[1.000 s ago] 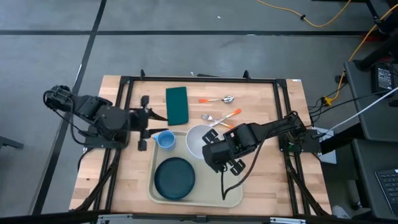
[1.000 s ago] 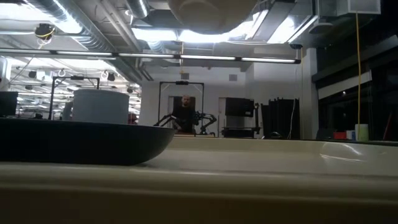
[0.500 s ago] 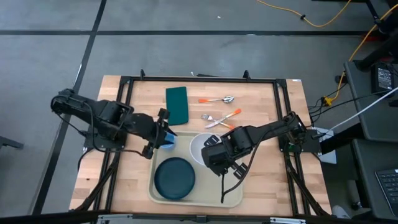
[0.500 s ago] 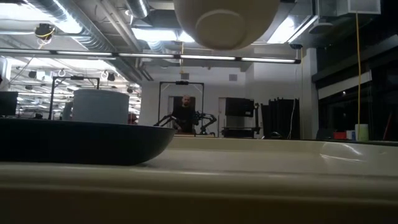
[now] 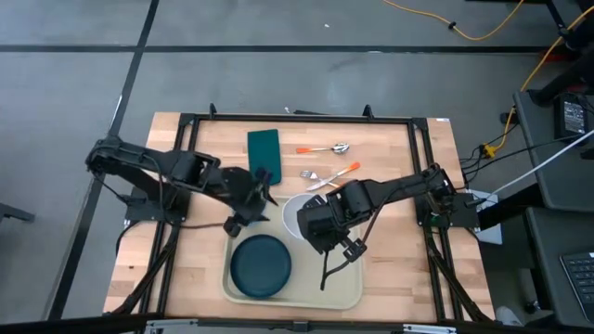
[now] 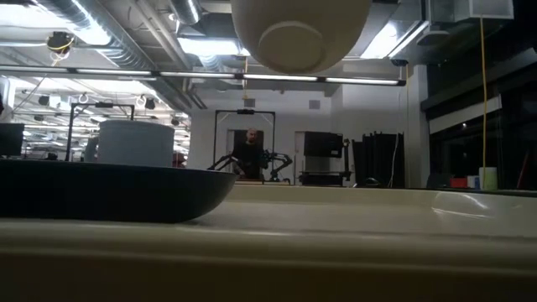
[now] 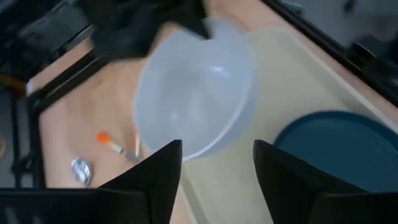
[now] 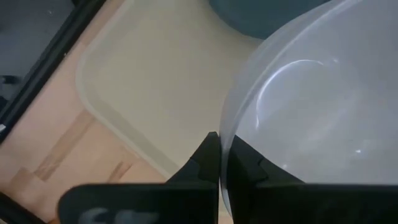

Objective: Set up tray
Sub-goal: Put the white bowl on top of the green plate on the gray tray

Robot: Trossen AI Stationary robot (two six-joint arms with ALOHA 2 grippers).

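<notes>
The beige tray (image 5: pixel 302 278) lies at the table's near middle. On it rests a dark teal plate (image 5: pixel 261 264), and behind the plate in the low view stands a cup (image 6: pixel 134 143). My right gripper (image 5: pixel 312 217) is shut on a white bowl (image 5: pixel 291 215), which hangs over the tray's far part; its underside (image 6: pixel 298 33) shows high in the low view. My left gripper (image 5: pixel 260 197) hovers open over the tray's far left corner, hiding the cup from above, with nothing between its fingers (image 7: pixel 217 168). My right gripper pinches the bowl's rim (image 8: pixel 231 134), one finger inside the bowl and one outside. The fingers come steeply from above. The bowl is lifted clear of the tray, mouth up and somewhat tilted.
A dark green napkin (image 5: pixel 264 154) lies at the far middle. An orange-handled spoon (image 5: pixel 327 147) and fork (image 5: pixel 331 175) lie to its right. The black frame (image 5: pixel 186 139) runs around the table. The tray's right half (image 5: pixel 339 288) is bare.
My left gripper has gone toward the table's right edge, from beside the tray to over its far left corner, rolling and dipping as it went. The bowl in my right gripper has come down a little over the tray.
</notes>
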